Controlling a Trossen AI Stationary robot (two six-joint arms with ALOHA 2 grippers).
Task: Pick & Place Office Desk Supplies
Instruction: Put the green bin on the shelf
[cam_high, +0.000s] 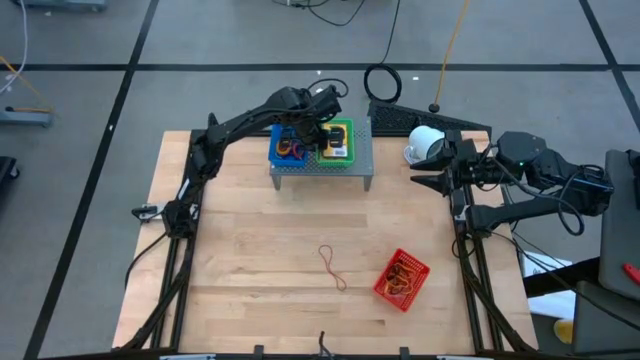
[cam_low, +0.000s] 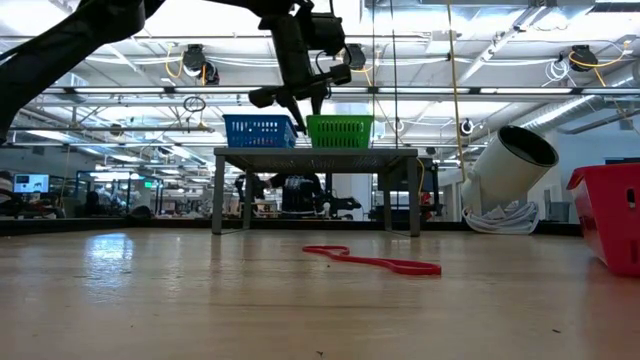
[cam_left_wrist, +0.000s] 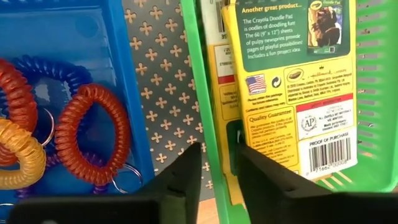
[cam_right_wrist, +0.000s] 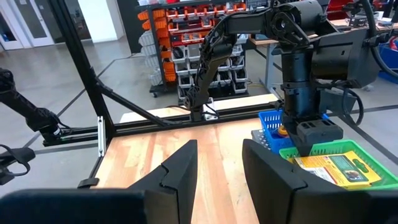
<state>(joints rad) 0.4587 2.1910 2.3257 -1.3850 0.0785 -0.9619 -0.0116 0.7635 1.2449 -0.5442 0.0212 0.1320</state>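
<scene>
L arm stretched fwd and inward toward the far centre, wrist bent down, left end effector (cam_high: 318, 128) pointing down w/ fingers (cam_left_wrist: 180, 177) slightly parted. R arm folded at the right edge, right end effector (cam_right_wrist: 219, 163) level, aimed inward, fingers parted.

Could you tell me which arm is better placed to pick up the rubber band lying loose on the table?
Probably the right. Its hand hangs free beside the shelf, while the left hand is busy over the green basket. The rubber band lies mid-table.
</scene>
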